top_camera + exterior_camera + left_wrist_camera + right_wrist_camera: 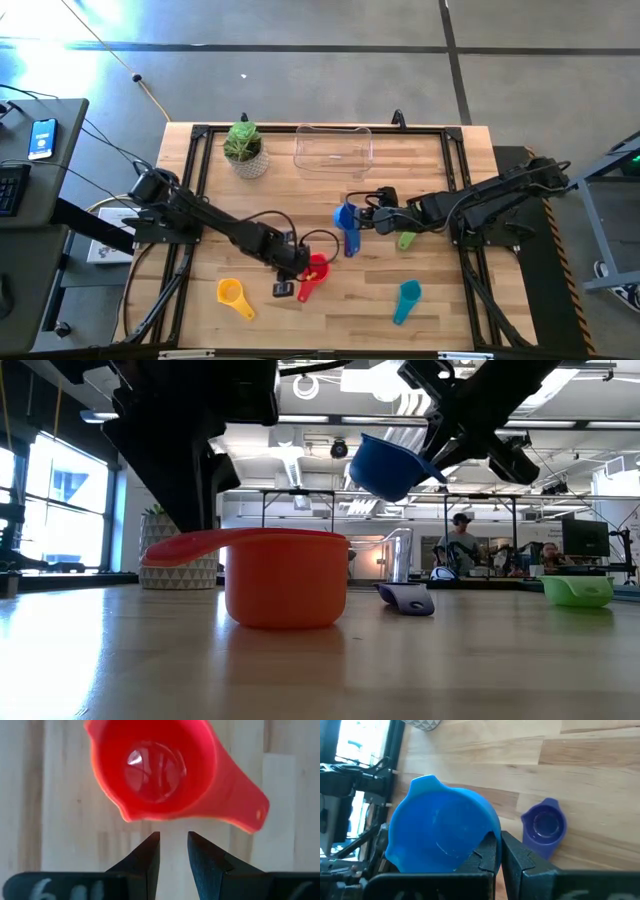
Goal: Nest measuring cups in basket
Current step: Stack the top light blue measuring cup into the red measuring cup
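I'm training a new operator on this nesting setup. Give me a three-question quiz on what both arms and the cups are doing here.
1. True or false: the blue cup rests on the table.
2. Which cup lies directly ahead of the left gripper? A) yellow cup B) red cup C) teal cup
3. Fill in: the basket holds ____ cups.

Key
1. False: the right gripper holds it in the air, above the purple cup.
2. B: the fingers are narrowly apart, not gripping it.
3. No.
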Available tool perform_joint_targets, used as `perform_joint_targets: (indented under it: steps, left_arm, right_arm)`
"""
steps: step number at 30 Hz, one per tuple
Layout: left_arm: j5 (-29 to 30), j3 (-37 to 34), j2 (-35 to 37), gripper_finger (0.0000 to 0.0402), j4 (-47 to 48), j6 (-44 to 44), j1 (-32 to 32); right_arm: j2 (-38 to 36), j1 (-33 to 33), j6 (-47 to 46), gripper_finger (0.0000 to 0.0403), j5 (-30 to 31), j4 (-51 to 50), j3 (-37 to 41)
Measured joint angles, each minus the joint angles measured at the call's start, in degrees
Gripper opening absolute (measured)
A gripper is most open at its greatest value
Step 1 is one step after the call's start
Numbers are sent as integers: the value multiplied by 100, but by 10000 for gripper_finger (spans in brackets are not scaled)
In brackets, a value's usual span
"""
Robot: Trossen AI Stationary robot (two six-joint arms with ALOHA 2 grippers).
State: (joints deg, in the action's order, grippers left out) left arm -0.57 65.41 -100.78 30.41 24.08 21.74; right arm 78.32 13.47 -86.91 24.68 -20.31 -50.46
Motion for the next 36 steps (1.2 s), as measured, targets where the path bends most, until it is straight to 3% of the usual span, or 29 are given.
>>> perform_joint_targets:
  steps: [36]
  left_arm:
    - [-155, 3, -285, 90, -464, 308, 238]
  right_arm:
    - [0, 4, 260, 0, -109, 159, 0]
